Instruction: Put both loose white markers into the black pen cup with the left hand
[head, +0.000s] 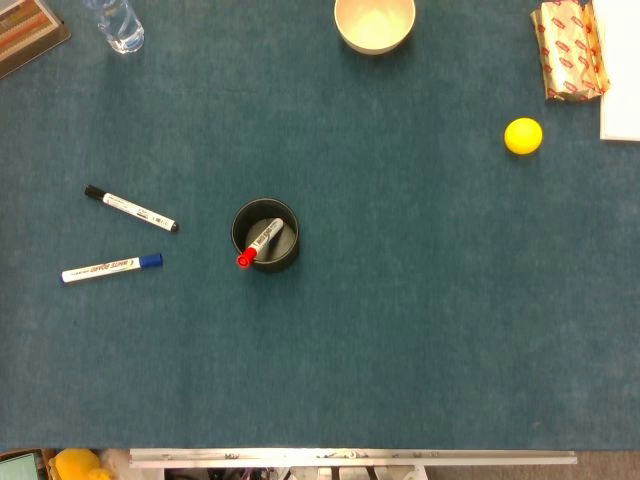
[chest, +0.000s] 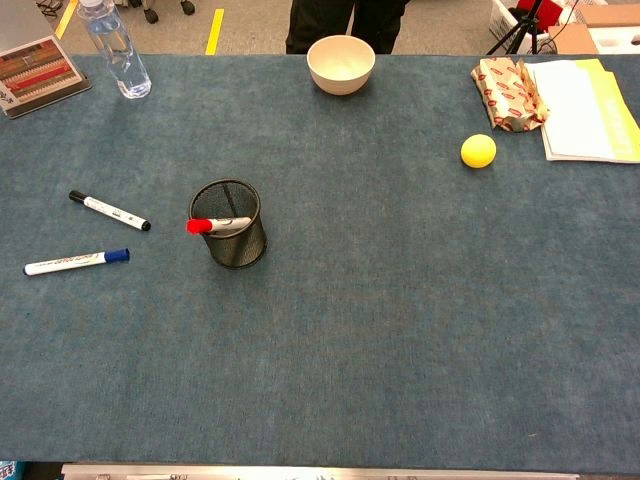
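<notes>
Head view shows neither hand, so their state cannot be told; both loose markers, black-capped marker (head: 130, 209) and blue-capped marker (head: 111, 268), lie crosswise left of the pen cup (head: 265, 236).

Colours showing across a dark teal-blue desk (head: 420, 330).

At centre left a black mesh pen cup (chest: 231, 235) is holding a white marker with a red cap (chest: 216, 225); further left, a white marker with black cap and tip (head: 130, 208) and a white marker with a blue cap (head: 111, 268) are lying loose. A cream bowl (chest: 341, 62) is sitting at top centre, a clear bottle (chest: 116, 48) at upper left beside a striped red-brown book (chest: 38, 70), and a yellow ball (chest: 478, 150), a red-and-white patterned packet (chest: 506, 92) and white and yellow papers (chest: 590, 120) at upper right.
</notes>
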